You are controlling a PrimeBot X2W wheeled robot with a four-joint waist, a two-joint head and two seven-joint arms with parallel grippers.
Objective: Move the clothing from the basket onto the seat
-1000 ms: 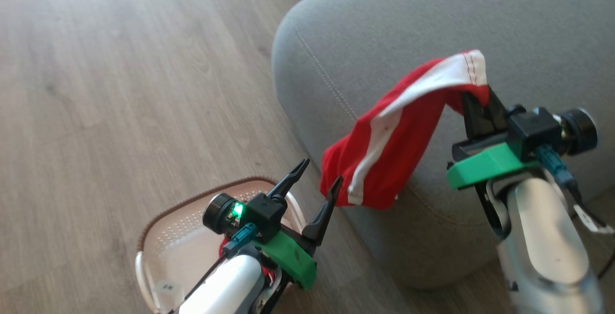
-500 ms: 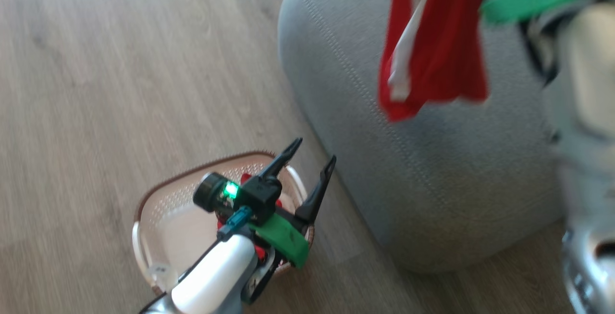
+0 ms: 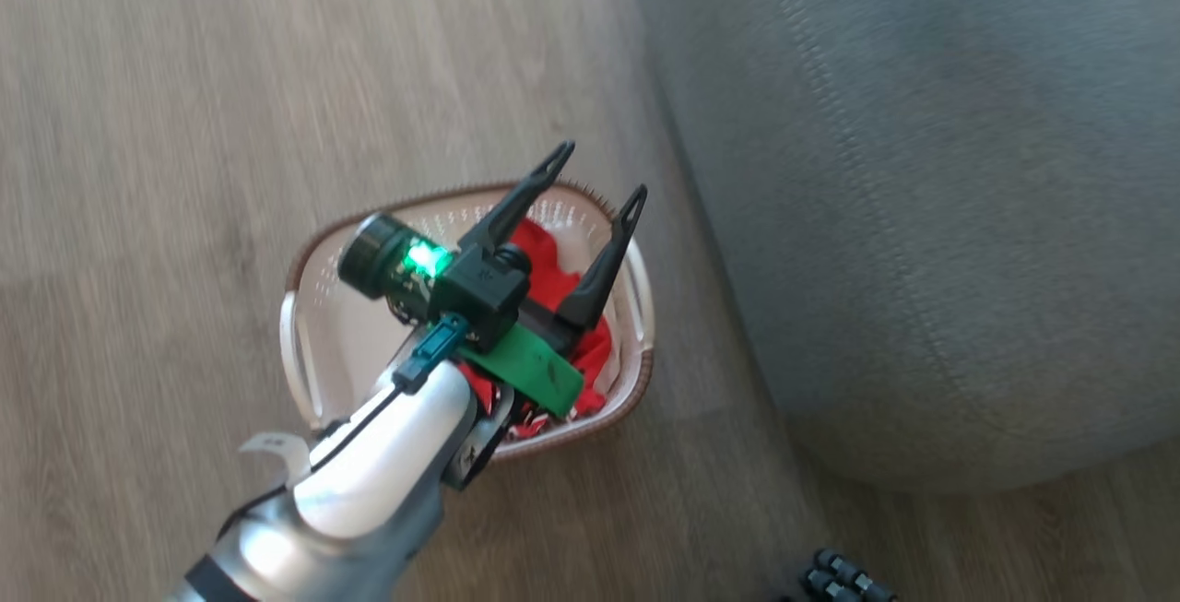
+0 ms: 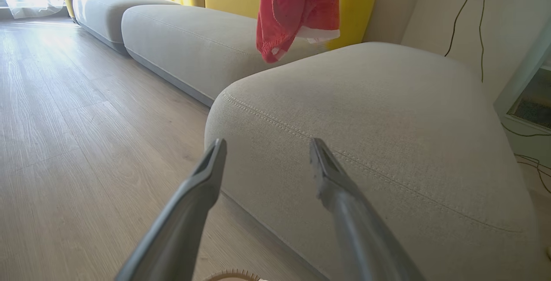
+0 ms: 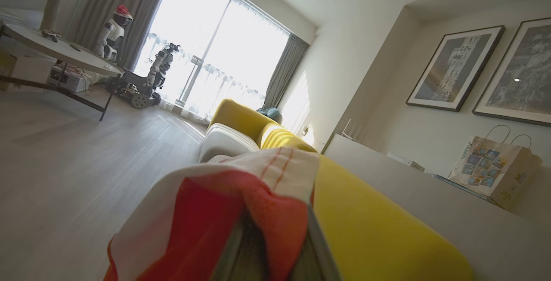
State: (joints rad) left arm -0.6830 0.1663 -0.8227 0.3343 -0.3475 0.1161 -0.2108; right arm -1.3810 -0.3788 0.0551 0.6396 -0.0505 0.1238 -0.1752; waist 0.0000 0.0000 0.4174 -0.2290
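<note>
The basket (image 3: 300,275) stands on the wood floor beside the seat (image 3: 922,215), and red clothing (image 3: 546,263) lies in it. My left gripper (image 3: 599,176) hovers above the basket, open, with nothing between its fingers. In the left wrist view the left gripper (image 4: 267,145) points at the grey seat (image 4: 387,121), and a red garment (image 4: 301,10) with white trim hangs in the air above the cushion. In the right wrist view my right gripper (image 5: 275,238) is shut on that red and white garment (image 5: 206,220), which drapes over the fingertips.
More grey cushions (image 4: 181,40) and a yellow backrest (image 4: 357,5) run along the wall. Cables (image 4: 469,10) hang at the right. A round table (image 5: 60,50) and other robots (image 5: 161,63) stand near the window. A paper bag (image 5: 495,169) sits on a ledge.
The head camera has swung down and left toward the basket. The right gripper has lifted the red garment up and out of the head view. The left gripper stays open.
</note>
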